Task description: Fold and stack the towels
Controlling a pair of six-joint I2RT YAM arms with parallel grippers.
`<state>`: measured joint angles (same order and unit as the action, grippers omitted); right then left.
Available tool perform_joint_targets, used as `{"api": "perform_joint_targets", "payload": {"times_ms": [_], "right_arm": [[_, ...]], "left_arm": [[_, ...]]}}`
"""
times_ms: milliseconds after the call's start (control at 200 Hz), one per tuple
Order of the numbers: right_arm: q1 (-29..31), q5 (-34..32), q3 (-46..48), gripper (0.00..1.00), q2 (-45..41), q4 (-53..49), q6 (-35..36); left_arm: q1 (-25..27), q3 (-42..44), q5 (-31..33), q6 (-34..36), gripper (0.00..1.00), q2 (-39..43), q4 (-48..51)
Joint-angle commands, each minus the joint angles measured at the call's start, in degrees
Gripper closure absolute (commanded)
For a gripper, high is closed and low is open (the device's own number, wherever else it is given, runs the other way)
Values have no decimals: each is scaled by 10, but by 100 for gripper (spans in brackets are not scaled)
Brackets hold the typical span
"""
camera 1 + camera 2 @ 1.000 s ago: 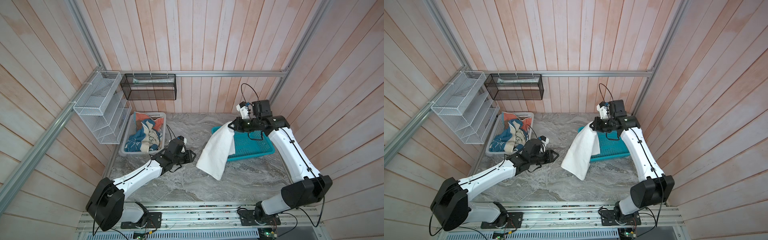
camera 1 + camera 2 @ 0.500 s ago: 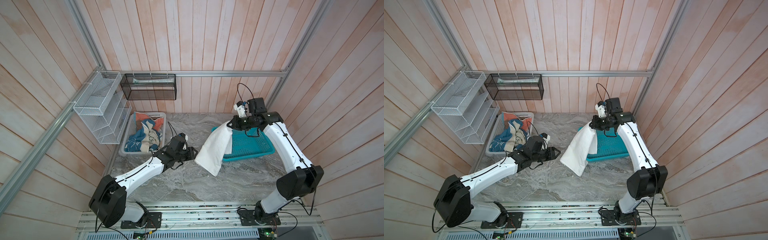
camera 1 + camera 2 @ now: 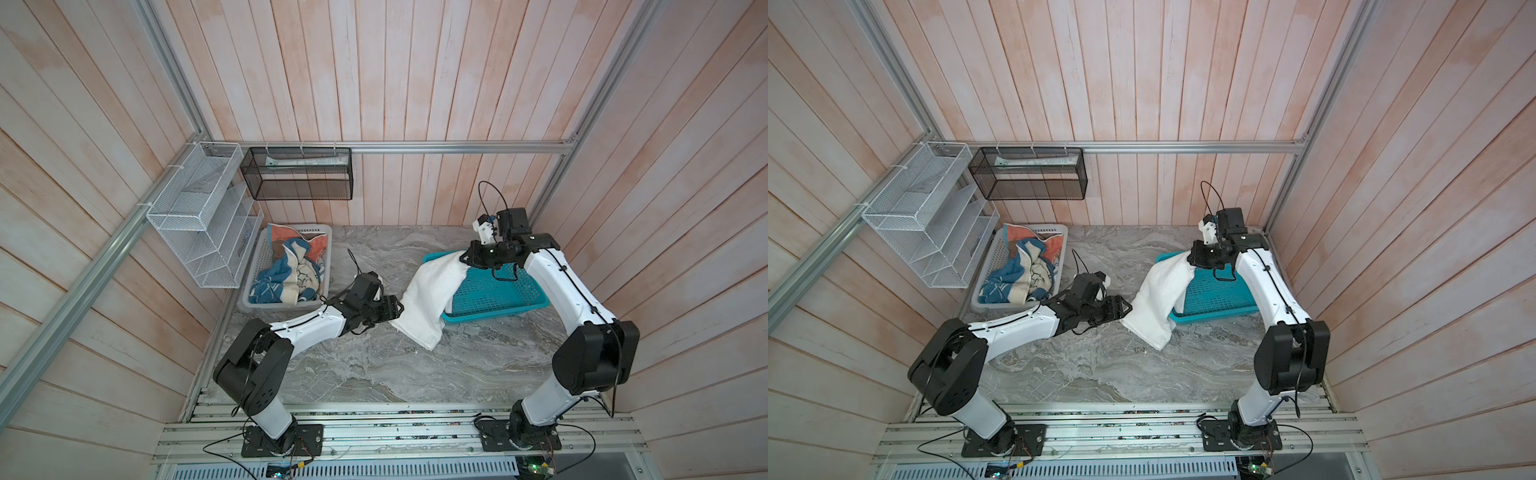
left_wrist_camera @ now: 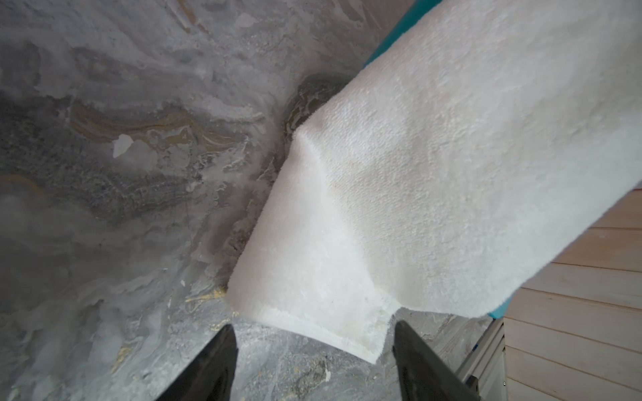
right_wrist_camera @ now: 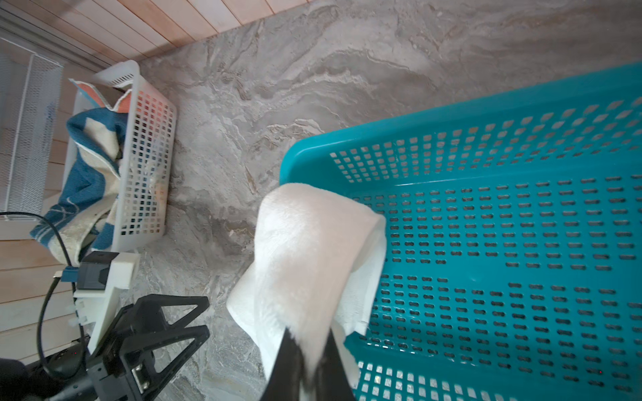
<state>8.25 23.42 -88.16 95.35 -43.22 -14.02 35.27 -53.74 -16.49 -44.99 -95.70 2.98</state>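
White terry towel (image 3: 432, 293) pinched aloft, its free corner waiting for a second grip.
Right gripper (image 3: 464, 258) is clenched on the towel's far corner above the slotted teal basket (image 3: 494, 312); the limp cloth drapes toward the marbled table (image 3: 374, 365). Left gripper (image 3: 397, 308) stands spread just beside the near hemmed corner. It would be best to slip one finger under that hem, then draw it taut. Coloured towels (image 3: 286, 274) lie crumpled in the white basket (image 3: 286, 306), far left.
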Motion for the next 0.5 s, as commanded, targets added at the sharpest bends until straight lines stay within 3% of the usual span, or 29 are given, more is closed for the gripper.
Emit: {"api": "perform_joint_targets", "payload": {"times_ms": [0,265,395,495], "right_arm": [[-9,-3,27,100,11,27,21],[-25,23,77,100,22,59,29],[-28,31,101,100,20,75,29],[-29,35,111,100,18,83,26]], "left_arm": [[-17,29,-49,-45,27,-28,-89],[-19,17,-101,-79,28,-107,-158],[-18,15,-116,-96,34,-119,-174],[-19,17,-128,-104,47,-127,-181]]}}
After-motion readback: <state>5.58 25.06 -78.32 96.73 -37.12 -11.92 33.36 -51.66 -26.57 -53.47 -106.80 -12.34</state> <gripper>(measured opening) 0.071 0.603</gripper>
